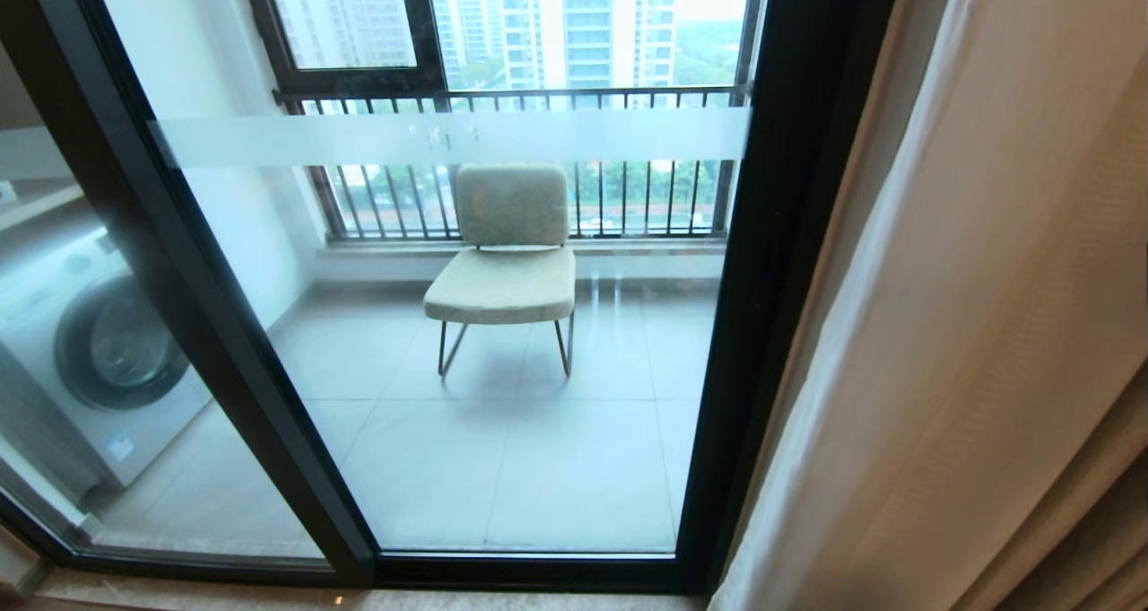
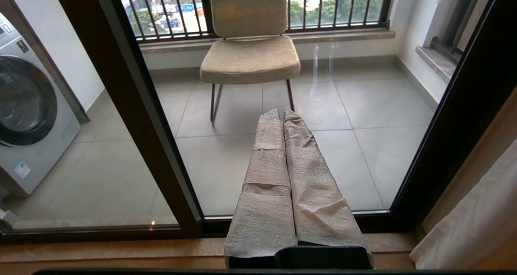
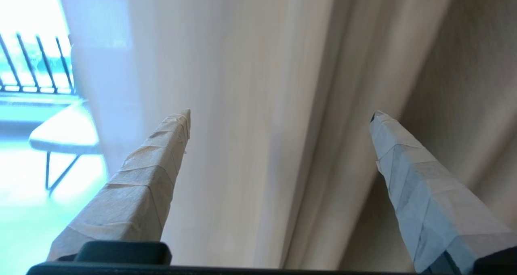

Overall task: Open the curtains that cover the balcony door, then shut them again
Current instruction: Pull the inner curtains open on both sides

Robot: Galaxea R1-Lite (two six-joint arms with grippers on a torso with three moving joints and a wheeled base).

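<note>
- The curtains (image 1: 969,324) hang bunched at the robot's right, leaving the balcony door (image 1: 466,342) uncovered.
- The right gripper (image 3: 278,117) is spread wide and empty, folds running lengthwise directly ahead.
- The left gripper (image 2: 282,114) is closed, empty, farther away.

My head looks down through the balcony door (image 1: 502,342); my left wrist shares its chair (image 2: 250,45), my right faces curtains (image 3: 282,105) closely.
</note>
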